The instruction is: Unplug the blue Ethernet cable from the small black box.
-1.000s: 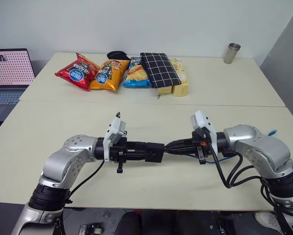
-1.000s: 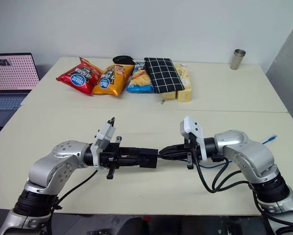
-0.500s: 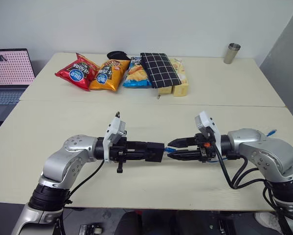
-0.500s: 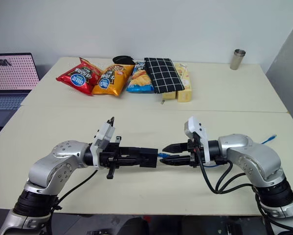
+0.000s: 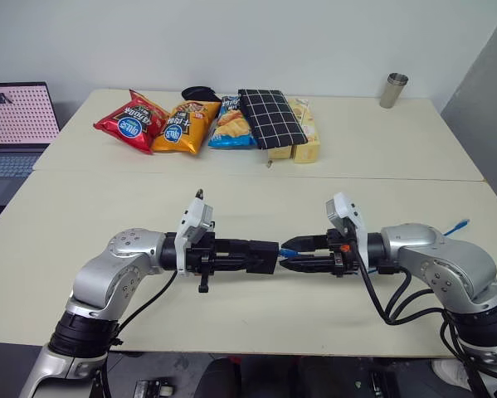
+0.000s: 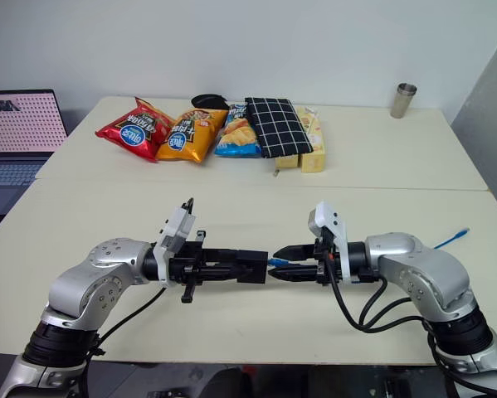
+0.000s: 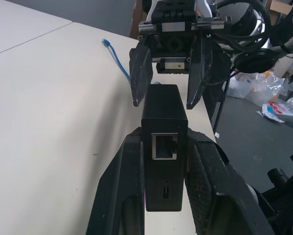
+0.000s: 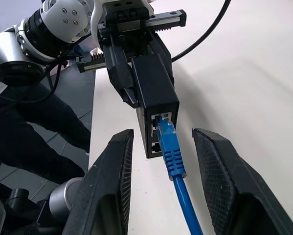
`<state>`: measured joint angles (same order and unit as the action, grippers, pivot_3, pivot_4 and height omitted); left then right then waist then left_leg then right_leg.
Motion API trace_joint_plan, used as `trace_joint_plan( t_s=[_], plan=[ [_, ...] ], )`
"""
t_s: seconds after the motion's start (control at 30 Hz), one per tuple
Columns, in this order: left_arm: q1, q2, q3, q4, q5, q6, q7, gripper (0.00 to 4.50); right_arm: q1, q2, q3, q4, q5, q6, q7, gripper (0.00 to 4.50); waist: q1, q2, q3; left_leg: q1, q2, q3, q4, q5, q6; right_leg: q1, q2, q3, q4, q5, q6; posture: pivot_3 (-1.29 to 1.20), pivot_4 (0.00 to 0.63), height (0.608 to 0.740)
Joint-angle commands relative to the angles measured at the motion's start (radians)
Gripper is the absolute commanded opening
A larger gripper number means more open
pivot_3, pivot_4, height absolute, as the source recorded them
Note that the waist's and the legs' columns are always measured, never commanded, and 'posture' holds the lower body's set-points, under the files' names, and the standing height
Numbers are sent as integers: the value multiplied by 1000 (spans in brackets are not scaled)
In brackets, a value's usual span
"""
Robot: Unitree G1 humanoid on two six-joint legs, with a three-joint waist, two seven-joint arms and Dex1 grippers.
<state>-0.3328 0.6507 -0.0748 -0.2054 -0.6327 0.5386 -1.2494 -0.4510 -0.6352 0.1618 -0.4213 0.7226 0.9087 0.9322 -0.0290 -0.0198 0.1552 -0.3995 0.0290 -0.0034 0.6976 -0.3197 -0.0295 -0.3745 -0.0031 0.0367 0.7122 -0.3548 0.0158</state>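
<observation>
Left claw point(image 5: 260, 256) is clamped on the small black box point(image 5: 265, 256), holding it off the worktop point(image 5: 256, 178) with the port side facing the other arm; in the left wrist view both fingers point(image 7: 118, 191) press the box's flat sides and an empty port faces that camera. The blue Ethernet cable point(image 8: 171, 152) is plugged into the box's far side: the right wrist view shows the plug seated in a port and the cable running out between the right arm's fingers point(image 8: 113, 176). Right claw point(image 5: 297, 252) is spread, one finger on each side of the plug, neither visibly touching it, tips just short of the box. From there the cable passes along the right arm, and its free end point(image 6: 461, 235) lies on the worktop near the robot's right edge. Both claws point at each other roughly level, above the near half of the worktop. At the far side: red chip bag point(image 5: 130, 123), orange chip bag point(image 5: 182, 126), blue chip bag point(image 5: 231, 123), checked pouch point(image 5: 270, 118), yellow pack point(image 5: 306, 131) partly under it, metal cup point(image 5: 392, 89) near the far right corner. Laptop point(image 5: 14, 124) sits off the left edge.
</observation>
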Motion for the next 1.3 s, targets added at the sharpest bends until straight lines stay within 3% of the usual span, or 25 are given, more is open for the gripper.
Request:
trace_joint_plan(
  t_s=[0.03, 0.2, 0.7, 1.3],
  plan=[
    [-2, -3, 5, -35, -5, -12, 3, 767, -20, -8, -1, -24, -8, -14, 5, 1011, 0, 0, 0, 0, 0, 0, 0, 0, 0, 0, 0, 0, 0, 0, 0, 0, 150, 740],
    [4, 0, 1, -39, -2, -15, -2, 767, -24, -12, 3, -21, -10, -16, 15, 10, 0, 0, 0, 0, 0, 0, 0, 0, 0, 0, 0, 0, 0, 0, 0, 0, 150, 740],
    [35, 30, -23, -33, 37, -61, -42, 767, -64, -63, 7, 40, -14, -4, 102, 10, 0, 0, 0, 0, 0, 0, 0, 0, 0, 0, 0, 0, 0, 0, 0, 0, 150, 740],
    [35, 42, 1, -5, 38, -69, -24, 767, -30, -87, -18, 23, -20, -22, 101, 10, 0, 0, 0, 0, 0, 0, 0, 0, 0, 0, 0, 0, 0, 0, 0, 0, 150, 740]
  ],
)
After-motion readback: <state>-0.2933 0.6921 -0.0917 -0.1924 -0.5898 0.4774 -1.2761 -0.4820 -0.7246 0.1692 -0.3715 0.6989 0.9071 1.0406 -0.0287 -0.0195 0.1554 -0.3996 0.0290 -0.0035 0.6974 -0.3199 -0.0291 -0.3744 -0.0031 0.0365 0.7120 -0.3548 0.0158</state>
